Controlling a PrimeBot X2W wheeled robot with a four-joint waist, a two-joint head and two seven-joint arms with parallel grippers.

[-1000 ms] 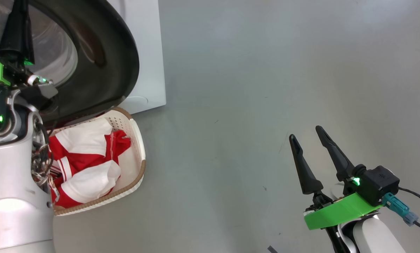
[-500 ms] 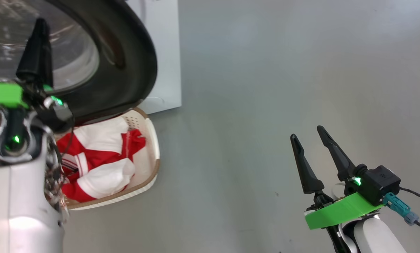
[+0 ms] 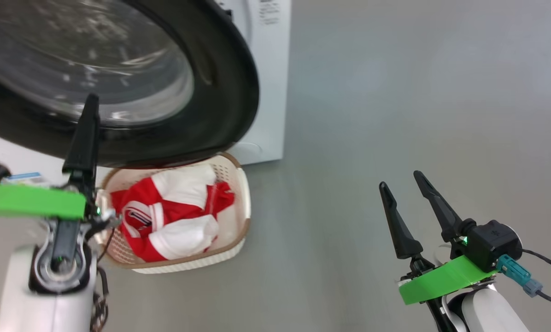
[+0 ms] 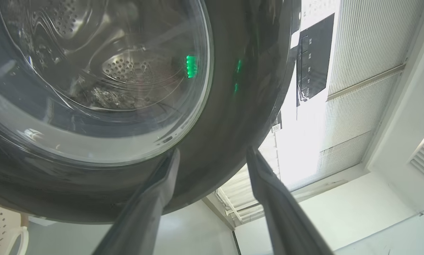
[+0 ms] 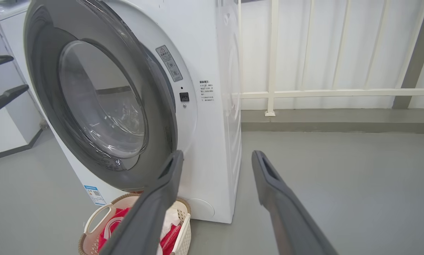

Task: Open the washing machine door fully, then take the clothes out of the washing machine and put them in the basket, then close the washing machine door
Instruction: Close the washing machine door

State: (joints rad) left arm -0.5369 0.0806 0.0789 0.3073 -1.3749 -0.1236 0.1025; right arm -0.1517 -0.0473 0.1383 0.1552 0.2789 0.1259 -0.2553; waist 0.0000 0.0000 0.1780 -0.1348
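Note:
The washing machine door (image 3: 202, 133), black-rimmed with a bulging glass window, stands at an angle to the washing machine (image 5: 215, 117), leaving a gap at the latch side. My left gripper (image 4: 213, 154) is open and empty just below the door's lower rim, one finger (image 3: 84, 138) dark against the glass. Red and white clothes (image 3: 174, 221) lie in the basket (image 3: 241, 203) on the floor under the door. My right gripper (image 3: 399, 179) is open and empty over the floor, well to the right, and points at the machine (image 5: 217, 154).
Grey floor (image 3: 395, 92) spreads out to the right of the machine. A white railing (image 5: 272, 56) runs along the wall behind it. Another white appliance (image 5: 6, 21) stands at the machine's far side. A blue label (image 5: 95, 194) marks the machine's lower front.
The camera has turned, sliding the whole picture rightwards. My left gripper has gone from shut to open and now sits lower against the door. The right arm has shifted a little.

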